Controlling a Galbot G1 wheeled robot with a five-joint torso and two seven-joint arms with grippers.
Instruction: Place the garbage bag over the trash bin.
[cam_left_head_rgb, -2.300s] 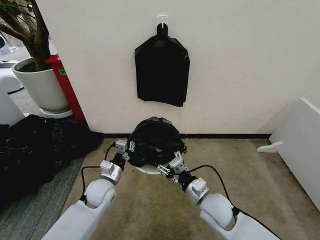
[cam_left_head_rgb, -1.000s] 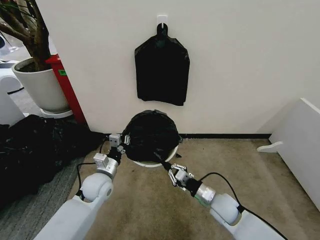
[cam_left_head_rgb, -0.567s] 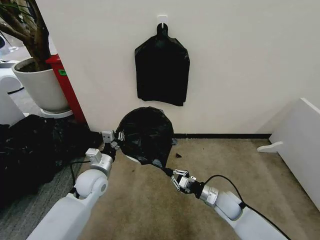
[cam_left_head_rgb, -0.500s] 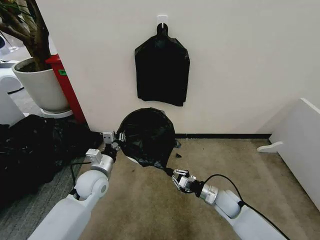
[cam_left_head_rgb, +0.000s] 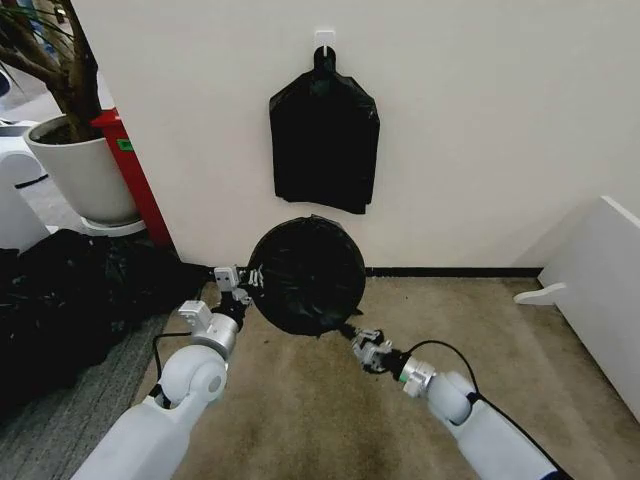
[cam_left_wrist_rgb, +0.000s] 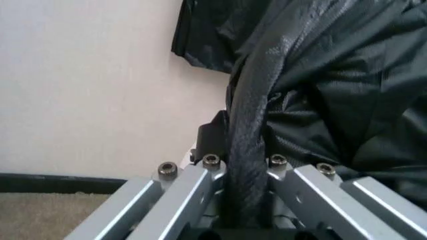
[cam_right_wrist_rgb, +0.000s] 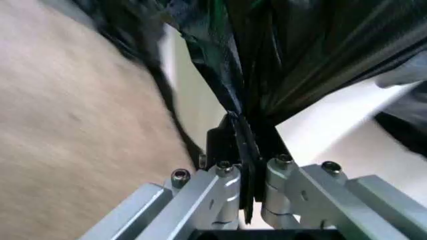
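We observe garbage bag (cam_left_head_rgb: 306, 276) stretched taut above floor; left end effector (cam_left_head_rgb: 237, 285) and right end effector (cam_left_head_rgb: 358, 340) each clamped on bag edge.

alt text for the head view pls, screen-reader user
Both grippers, left gripper and right gripper, hold a black garbage bag stretched between them above beige carpet, before a white wall where a bundle of black bags hangs.

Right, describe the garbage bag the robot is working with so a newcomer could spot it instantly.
Start at the white wall with a flat black bundle hanging from a hook. On the carpet directly below it is the garbage bag, stretched into a round black dome between the left tool and right tool. Unlike the hanging bundle and the black heap by the plant pot, it is gripped from both sides.
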